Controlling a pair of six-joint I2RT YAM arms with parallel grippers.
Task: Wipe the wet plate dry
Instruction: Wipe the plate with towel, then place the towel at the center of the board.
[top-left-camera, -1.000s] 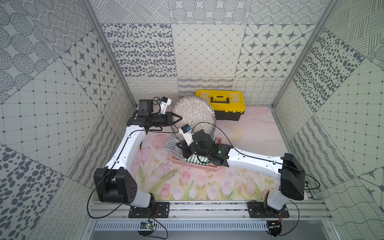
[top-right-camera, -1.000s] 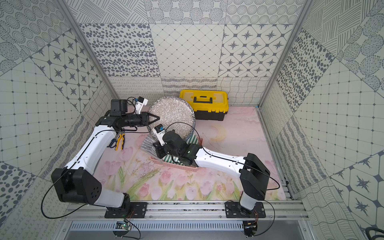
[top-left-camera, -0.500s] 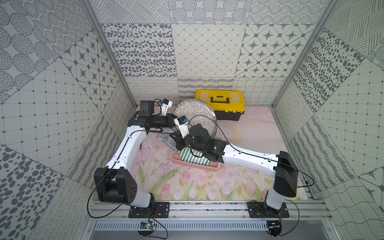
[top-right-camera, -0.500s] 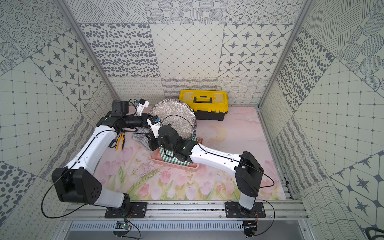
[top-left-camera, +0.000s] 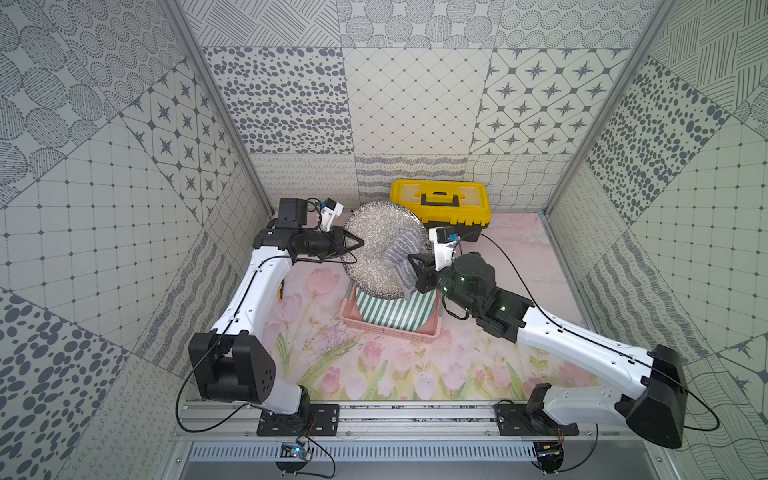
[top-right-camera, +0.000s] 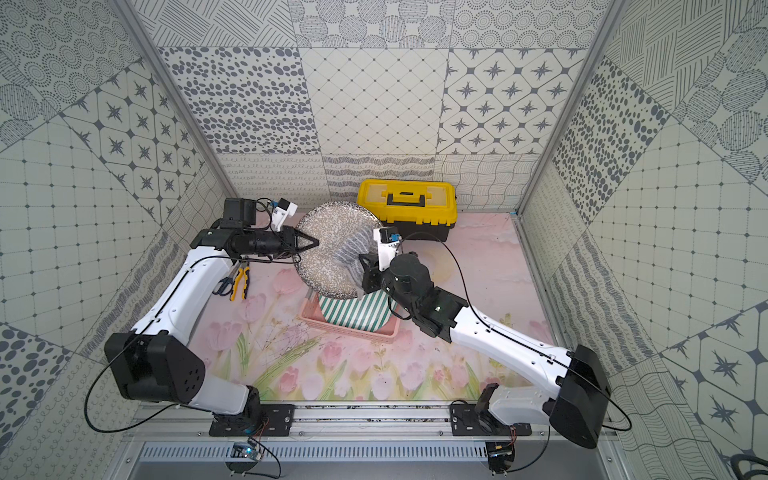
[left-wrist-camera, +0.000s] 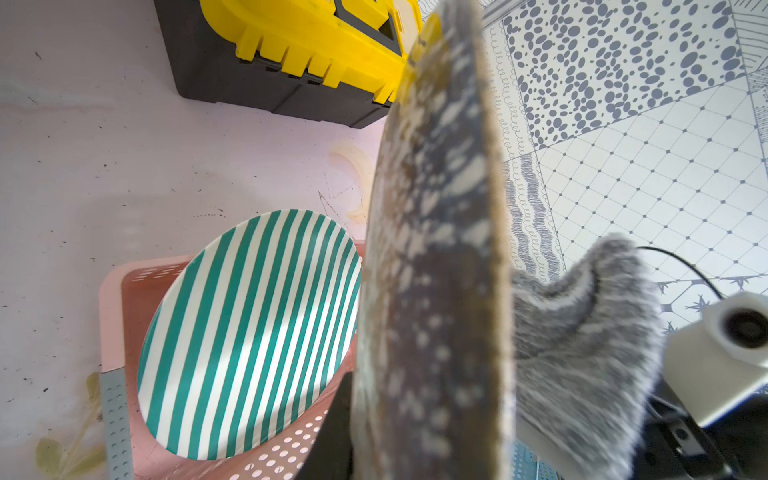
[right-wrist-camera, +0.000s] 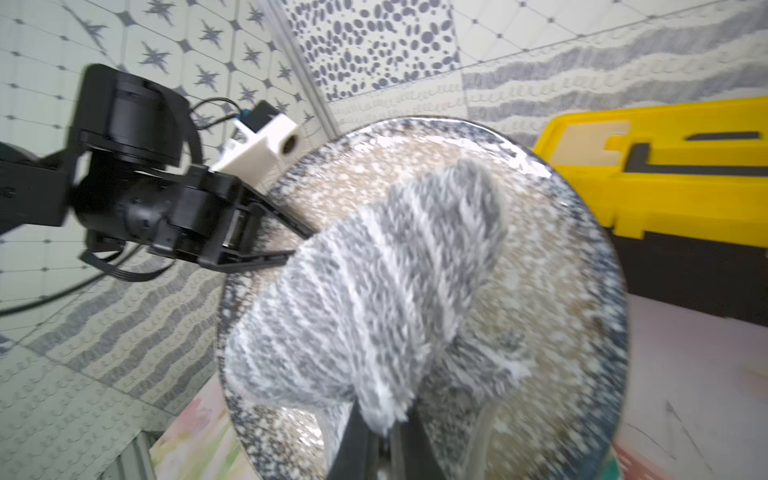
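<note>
There are two plates in both top views: one speckled plate (top-left-camera: 374, 253) at the centre of the frame and one striped plate (top-left-camera: 390, 313) just below it. There is one grey cloth (top-left-camera: 399, 257), one pink basket (top-left-camera: 386, 329) and one yellow toolbox (top-left-camera: 440, 203). Left of centre in a top view lie one pair of pliers (top-right-camera: 240, 282) and one pair of scissors (top-right-camera: 223, 286). Two robot arms show: the left arm (top-left-camera: 257, 291) and the right arm (top-left-camera: 582, 340).

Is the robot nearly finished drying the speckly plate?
Partway. Done: the left gripper holds the speckled plate up by its rim. Happening now: the right gripper presses the grey cloth on the plate's face. Left: wiping the uncovered part; remaining wetness I cannot tell.
</note>
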